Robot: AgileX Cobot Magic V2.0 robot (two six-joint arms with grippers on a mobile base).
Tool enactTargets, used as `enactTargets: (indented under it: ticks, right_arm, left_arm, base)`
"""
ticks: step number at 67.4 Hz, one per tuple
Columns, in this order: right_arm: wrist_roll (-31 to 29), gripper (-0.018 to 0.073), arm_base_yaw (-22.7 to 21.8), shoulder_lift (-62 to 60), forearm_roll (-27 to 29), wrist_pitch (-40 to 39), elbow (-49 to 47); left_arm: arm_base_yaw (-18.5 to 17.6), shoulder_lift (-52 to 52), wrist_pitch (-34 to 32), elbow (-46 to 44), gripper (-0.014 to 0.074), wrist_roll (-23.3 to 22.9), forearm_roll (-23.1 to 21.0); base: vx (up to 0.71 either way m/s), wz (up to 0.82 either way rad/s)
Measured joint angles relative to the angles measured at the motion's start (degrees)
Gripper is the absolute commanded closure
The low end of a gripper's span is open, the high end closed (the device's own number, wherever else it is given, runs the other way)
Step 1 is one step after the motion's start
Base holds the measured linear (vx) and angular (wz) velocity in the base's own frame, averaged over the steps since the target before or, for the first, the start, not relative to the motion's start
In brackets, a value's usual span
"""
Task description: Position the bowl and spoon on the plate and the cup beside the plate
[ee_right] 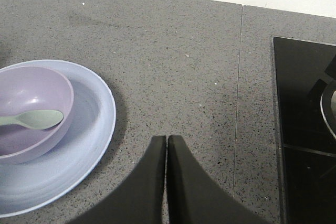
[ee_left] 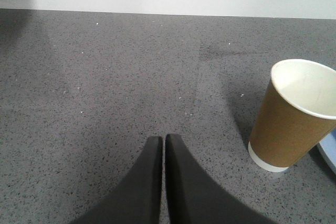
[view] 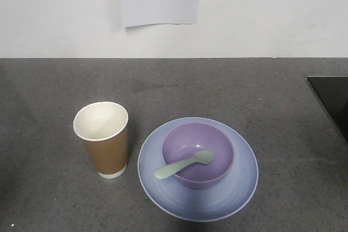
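The bowl (view: 198, 155) is sitting on the plate (view: 198, 199), the spoon (view: 184, 165) lying across it; the cup (view: 102, 139) is standing just beside. The left gripper (ee_left: 164, 139) and right gripper (ee_right: 167, 140) are hovering clenched, holding nothing.

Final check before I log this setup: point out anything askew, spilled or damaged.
Nothing stands out. The purple bowl sits upright on the periwinkle plate, the mint spoon rests in the bowl with its handle over the rim, and the paper cup stands upright beside the plate. No spill shows.
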Motion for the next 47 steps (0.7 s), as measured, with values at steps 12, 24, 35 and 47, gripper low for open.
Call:
enactTargets:
  ticks: [12,24,35,47]
  right_arm:
    - [0.0,0.057,0.0,0.0,0.0,0.0,0.0]
    - [0.0,0.057,0.0,0.0,0.0,0.0,0.0]
    - [0.0,0.057,0.0,0.0,0.0,0.0,0.0]
    - [0.0,0.057,0.0,0.0,0.0,0.0,0.0]
  left_arm:
    - [0.0,0.0,0.0,0.0,0.0604,0.0,0.0]
    - [0.0,0.0,0.0,0.0,0.0604,0.0,0.0]
    - [0.0,0.0,0.0,0.0,0.0604,0.0,0.0]
    - [0.0,0.0,0.0,0.0,0.0604,0.0,0.1]
  base:
    - [0.0,0.0]
    - [0.0,0.0]
    - [0.0,0.0]
    - [0.0,0.0]
